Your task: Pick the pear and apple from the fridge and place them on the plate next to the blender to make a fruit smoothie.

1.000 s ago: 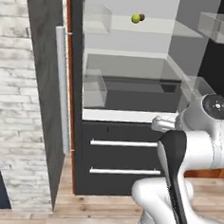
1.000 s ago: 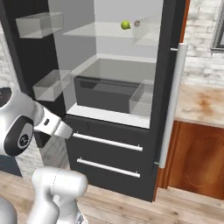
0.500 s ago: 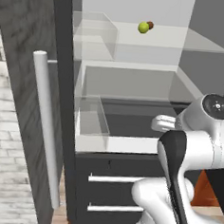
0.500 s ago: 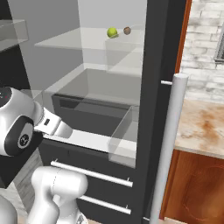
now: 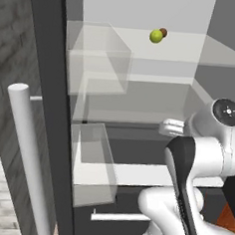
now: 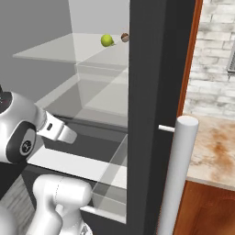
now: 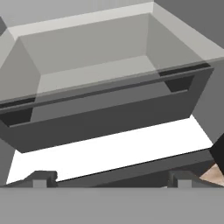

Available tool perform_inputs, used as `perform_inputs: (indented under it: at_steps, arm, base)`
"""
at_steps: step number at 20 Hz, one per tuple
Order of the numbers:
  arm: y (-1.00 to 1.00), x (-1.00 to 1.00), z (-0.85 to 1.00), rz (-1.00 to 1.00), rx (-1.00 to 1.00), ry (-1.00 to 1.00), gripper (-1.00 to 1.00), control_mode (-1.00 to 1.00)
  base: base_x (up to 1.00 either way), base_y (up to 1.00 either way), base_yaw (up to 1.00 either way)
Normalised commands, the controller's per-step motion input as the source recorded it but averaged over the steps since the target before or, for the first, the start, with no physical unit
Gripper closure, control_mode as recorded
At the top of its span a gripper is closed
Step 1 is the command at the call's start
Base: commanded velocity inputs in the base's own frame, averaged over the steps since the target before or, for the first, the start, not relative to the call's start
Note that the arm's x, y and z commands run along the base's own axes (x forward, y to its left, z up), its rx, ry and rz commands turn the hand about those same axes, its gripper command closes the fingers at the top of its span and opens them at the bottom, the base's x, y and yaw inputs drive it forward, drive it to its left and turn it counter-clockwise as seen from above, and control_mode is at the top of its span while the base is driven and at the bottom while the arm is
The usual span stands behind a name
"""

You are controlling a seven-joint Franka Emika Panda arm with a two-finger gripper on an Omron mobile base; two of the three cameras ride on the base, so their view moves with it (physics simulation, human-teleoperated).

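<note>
The fridge [image 5: 143, 6] stands open in front of me, its interior pale. On its upper glass shelf [image 5: 194, 50] lie two small fruits close together, a yellow-green one [image 5: 156, 36] [image 6: 106, 40] and a brown-red one [image 5: 163, 32] [image 6: 124, 37] just behind it. At this size I cannot tell which is the pear and which the apple. My gripper [image 7: 112, 178] is open and holds nothing. It points at the dark drawer [image 7: 109, 113] under the lower glass shelf, well below the fruits. The hand [image 5: 171, 127] [image 6: 57, 131] is still in front of the fridge. The plate and the blender are out of view.
The left fridge door [image 5: 49, 59] with its bar handle [image 5: 28, 162] and clear bins [image 5: 93, 162] stands close on my left. The right door [image 6: 153, 92] with its handle [image 6: 176, 179] stands close on my right. Beyond it are a stone counter [image 6: 213, 147] and a brick wall [image 6: 215, 41].
The whole picture has shifted and grown: the base has driven closer to the open fridge. The arm keeps its pose and the gripper stays open.
</note>
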Motion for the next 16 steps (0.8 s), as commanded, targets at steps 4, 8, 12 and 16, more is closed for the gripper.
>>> perform_inputs:
  at_steps: [4,8,12,16]
  arm:
    - [0.11,-0.23,0.78,0.07,-0.16,-0.36,-1.0,-1.0]
    - [0.04,-0.16,1.0,0.11,-0.17,-0.34,-1.0,-1.0]
    - [0.0,-0.08,1.0,0.11,-0.09,-0.11,-1.0,-1.0]
    - [0.0,0.0,1.0,0.1,-0.02,0.22,-1.0,-1.0]
  base:
    - [0.0,0.0,0.0]
    - [0.0,0.0,0.0]
    - [0.0,0.0,0.0]
    - [0.0,0.0,0.0]
